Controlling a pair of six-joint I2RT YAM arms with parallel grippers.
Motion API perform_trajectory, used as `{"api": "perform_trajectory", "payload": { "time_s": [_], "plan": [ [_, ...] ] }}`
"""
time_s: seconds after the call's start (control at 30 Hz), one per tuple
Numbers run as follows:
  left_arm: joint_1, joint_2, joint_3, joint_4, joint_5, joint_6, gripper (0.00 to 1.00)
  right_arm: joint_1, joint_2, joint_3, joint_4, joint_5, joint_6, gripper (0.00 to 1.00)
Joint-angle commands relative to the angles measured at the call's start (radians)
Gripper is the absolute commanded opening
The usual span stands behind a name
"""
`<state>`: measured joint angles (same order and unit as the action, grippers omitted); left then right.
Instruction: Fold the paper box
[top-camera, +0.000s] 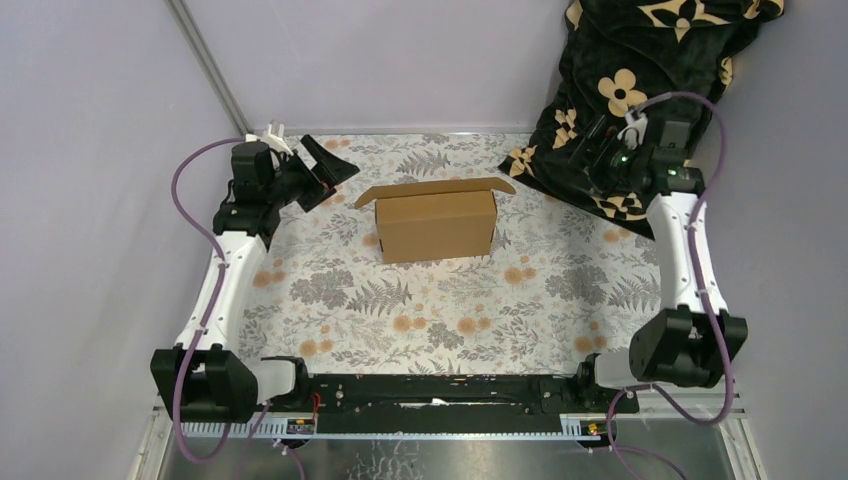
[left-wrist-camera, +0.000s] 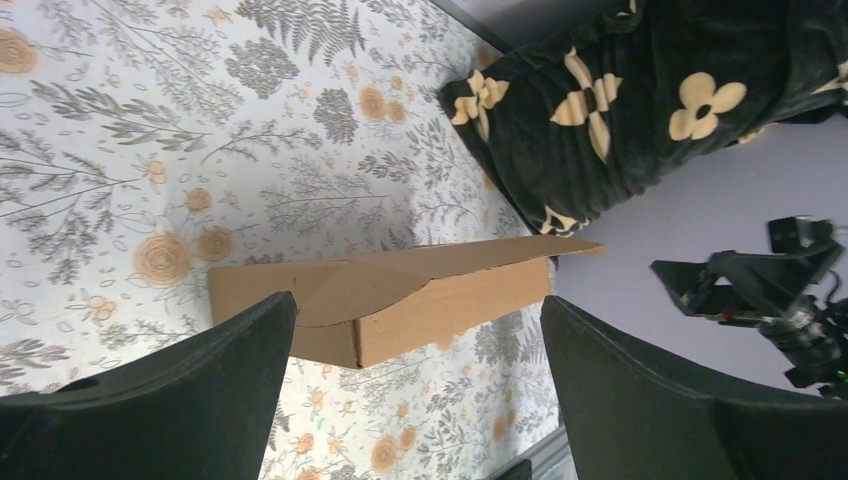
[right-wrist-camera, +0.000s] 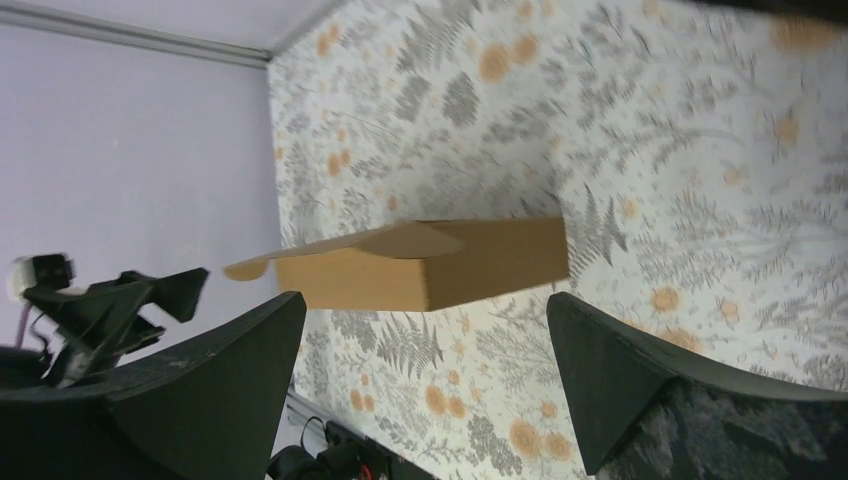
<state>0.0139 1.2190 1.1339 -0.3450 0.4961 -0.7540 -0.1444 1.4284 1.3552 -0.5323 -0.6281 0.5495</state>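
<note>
The box (top-camera: 437, 226) stands on the worktop (top-camera: 400, 310), in the middle between left and right and toward the far side. It is already formed into a closed shape of plain brown cardboard, and one long side faces the arm bases. On top lies a flap (top-camera: 436, 187) which is wider than the box. Its two ends reach out beyond the left and the right walls, and each end is cut at a slant.

The left fingers (top-camera: 328, 160) are to the left of the box, a little farther back, and they point toward it. They are near the left end of the flap but apart from it. In the left wrist view the box (left-wrist-camera: 400, 300) shows in the gap between the two fingers (left-wrist-camera: 200, 380), ahead of the tips. The fingers are spread wide. They hold nothing and touch nothing.

The right fingers (left-wrist-camera: 740, 275) are to the right of the box and also a little farther back, in front of a black blanket (top-camera: 640, 60) with cream flowers that lies in the far right corner. In the top view they are hard to tell from this dark cloth. In the right wrist view the box (right-wrist-camera: 430, 265) is also seen in the gap between the fingers (right-wrist-camera: 640, 380), well ahead of them. These fingers are wide apart as well, with nothing in them and touching nothing.
</note>
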Motion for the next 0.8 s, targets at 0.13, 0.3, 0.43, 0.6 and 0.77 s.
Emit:
{"api": "perform_trajectory", "payload": {
  "time_s": [0.13,0.3,0.43,0.6,0.77],
  "plan": [
    [-0.063,-0.008,-0.023,0.106,0.048,-0.040,0.99,0.017,-0.099,0.293,-0.051,-0.095,-0.009,1.00],
    [-0.109,-0.017,0.029,0.044,-0.023,-0.012,0.99,0.019,-0.181,0.288,0.039,-0.060,-0.006,1.00],
    [-0.154,-0.045,0.054,0.084,-0.120,-0.043,0.99,0.019,-0.232,0.244,0.125,-0.090,-0.013,1.00],
    [-0.185,-0.019,0.156,0.083,-0.173,0.029,0.99,0.019,-0.280,0.158,0.163,-0.092,-0.023,1.00],
    [-0.209,-0.025,0.207,0.011,-0.196,0.114,0.99,0.020,-0.278,0.113,0.172,-0.125,-0.054,1.00]
  ]
}}
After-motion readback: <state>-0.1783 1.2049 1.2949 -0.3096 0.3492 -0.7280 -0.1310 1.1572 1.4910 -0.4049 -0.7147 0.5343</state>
